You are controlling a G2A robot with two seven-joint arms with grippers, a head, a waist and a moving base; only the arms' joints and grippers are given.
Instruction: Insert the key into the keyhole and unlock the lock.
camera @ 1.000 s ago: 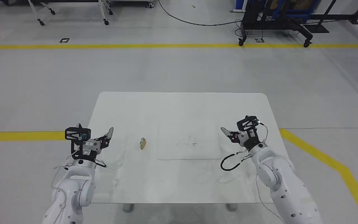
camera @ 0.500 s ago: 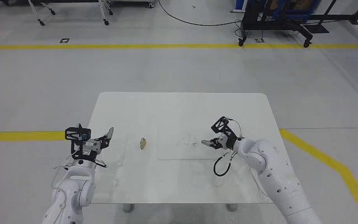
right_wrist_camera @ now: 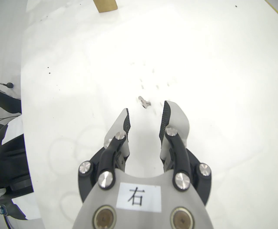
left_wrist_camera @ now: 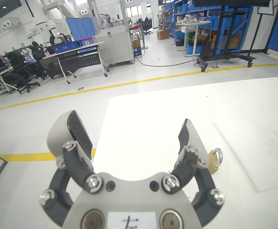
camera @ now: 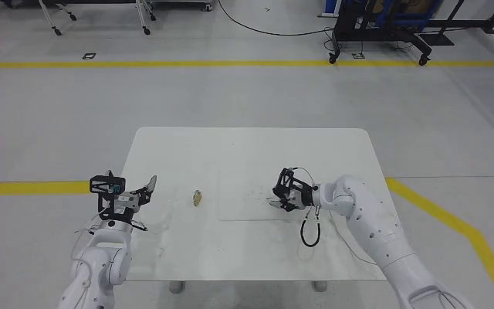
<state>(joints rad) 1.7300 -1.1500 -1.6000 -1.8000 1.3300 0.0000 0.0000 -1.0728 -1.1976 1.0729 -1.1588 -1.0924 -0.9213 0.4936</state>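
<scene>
A small brass padlock [camera: 197, 198] with a silver shackle lies on the white table [camera: 247, 154], left of its middle; it appears beside my left gripper's finger as the padlock [left_wrist_camera: 214, 161] and far off as the padlock [right_wrist_camera: 105, 5]. A small silver key [right_wrist_camera: 144, 102] lies flat on the table just ahead of my right gripper [right_wrist_camera: 146, 113], which is open and low over the table near its middle [camera: 272, 202]. My left gripper [left_wrist_camera: 130, 128] is open and empty at the table's left edge [camera: 149, 185].
A thin white mat [camera: 258, 197] lies flat on the middle of the table. A black cable [camera: 309, 232] loops from the right arm over the table. Yellow floor lines run past the table on both sides.
My right arm has swung leftward from the table's right side to its middle, lowering its gripper toward the key. The left arm and the padlock have not moved.
</scene>
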